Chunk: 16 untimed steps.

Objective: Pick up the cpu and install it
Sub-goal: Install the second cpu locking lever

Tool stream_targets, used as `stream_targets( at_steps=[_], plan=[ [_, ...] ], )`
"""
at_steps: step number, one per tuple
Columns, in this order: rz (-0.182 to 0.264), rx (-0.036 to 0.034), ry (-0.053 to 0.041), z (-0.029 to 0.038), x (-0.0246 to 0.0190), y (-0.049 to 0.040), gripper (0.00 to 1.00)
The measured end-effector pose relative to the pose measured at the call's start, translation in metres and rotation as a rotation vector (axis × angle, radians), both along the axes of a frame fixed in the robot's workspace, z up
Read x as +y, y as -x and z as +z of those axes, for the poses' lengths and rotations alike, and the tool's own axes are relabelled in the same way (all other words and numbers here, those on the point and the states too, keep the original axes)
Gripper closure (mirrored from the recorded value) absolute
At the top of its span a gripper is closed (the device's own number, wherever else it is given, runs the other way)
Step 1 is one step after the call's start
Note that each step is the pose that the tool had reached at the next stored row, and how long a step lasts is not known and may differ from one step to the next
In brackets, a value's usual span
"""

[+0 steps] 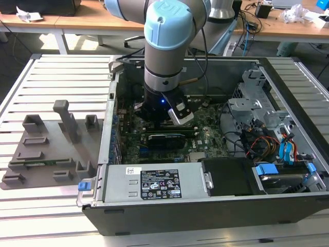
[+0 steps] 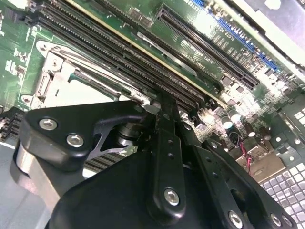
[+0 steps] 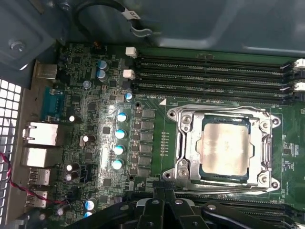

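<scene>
Silvery cpu (image 3: 225, 149) in socket frame (image 3: 183, 143)

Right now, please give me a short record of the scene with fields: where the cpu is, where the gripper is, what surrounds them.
cpu: silvery square chip lying flat inside the socket frame on the motherboard, in the first wrist view
gripper: low over the board beside the socket, nothing seen in it
arm: reaching down into the open computer case, in the exterior view
nearby: empty memory slots along the socket
</scene>
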State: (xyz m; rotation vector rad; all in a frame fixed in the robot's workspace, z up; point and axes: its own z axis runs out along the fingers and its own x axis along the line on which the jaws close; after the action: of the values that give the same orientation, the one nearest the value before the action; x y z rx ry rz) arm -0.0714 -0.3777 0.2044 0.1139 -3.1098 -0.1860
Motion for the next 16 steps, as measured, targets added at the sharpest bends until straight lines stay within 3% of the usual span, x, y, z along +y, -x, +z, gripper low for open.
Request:
stream_targets(
  at_steps=[1,5,10,11,12,14,16],
  plan=[
    [0.004,0.0000,-0.0133,0.0002,0.0000,0.0000,0.89],
    [0.016,0.0000,-0.0440,0.0002,0.0003,-0.0009,0.89],
    [0.023,-0.0004,-0.0611,-0.0015,0.0013,-0.0028,0.89],
    [0.023,-0.0002,-0.0607,-0.0005,0.0012,-0.0028,0.89],
    [0.023,0.0002,-0.0602,0.0030,0.0012,-0.0027,0.89],
    [0.024,0.0000,-0.0593,0.0183,0.0014,-0.0029,0.89],
    [0.023,-0.0001,-0.0591,0.0272,0.0015,-0.0028,0.89]
  ],
)
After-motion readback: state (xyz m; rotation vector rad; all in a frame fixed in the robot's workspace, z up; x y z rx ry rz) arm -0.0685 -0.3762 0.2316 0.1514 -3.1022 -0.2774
